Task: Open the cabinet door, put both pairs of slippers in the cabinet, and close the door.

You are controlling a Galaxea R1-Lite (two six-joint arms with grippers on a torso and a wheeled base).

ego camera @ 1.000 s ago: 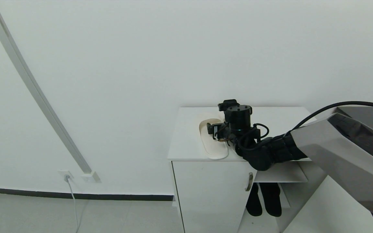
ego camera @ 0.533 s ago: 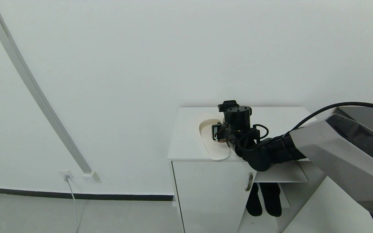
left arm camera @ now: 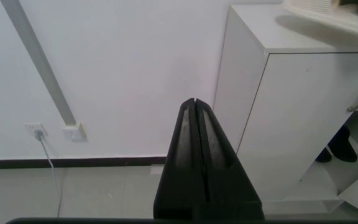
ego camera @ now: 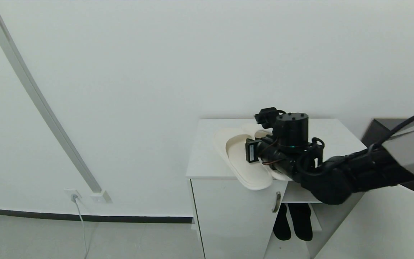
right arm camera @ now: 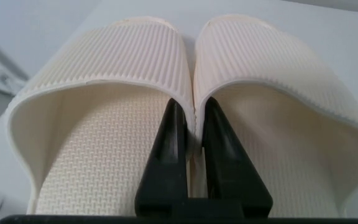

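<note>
A pair of cream white slippers (ego camera: 243, 162) is held side by side above the white cabinet's top (ego camera: 207, 158), heels jutting over its front edge. My right gripper (ego camera: 263, 153) is shut on the slippers' two inner edges, pinching them together (right arm camera: 190, 109) just behind the ribbed straps (right arm camera: 129, 68). A black pair of slippers (ego camera: 293, 219) stands inside the cabinet under a shelf. The right cabinet door (ego camera: 372, 230) is swung open; the left door (ego camera: 232, 216) is closed. My left gripper (left arm camera: 195, 106) is shut on nothing, low and to the left of the cabinet (left arm camera: 303, 124).
A wall outlet with a cord (ego camera: 73, 196) and a slanted grey wall strip (ego camera: 38, 97) are left of the cabinet. The closed door carries a metal handle (ego camera: 277, 202). Open floor (ego camera: 84, 237) lies to the left.
My right arm has drawn back to the right, carrying the white pair toward the front right. The slippers now overhang the cabinet's front edge.
</note>
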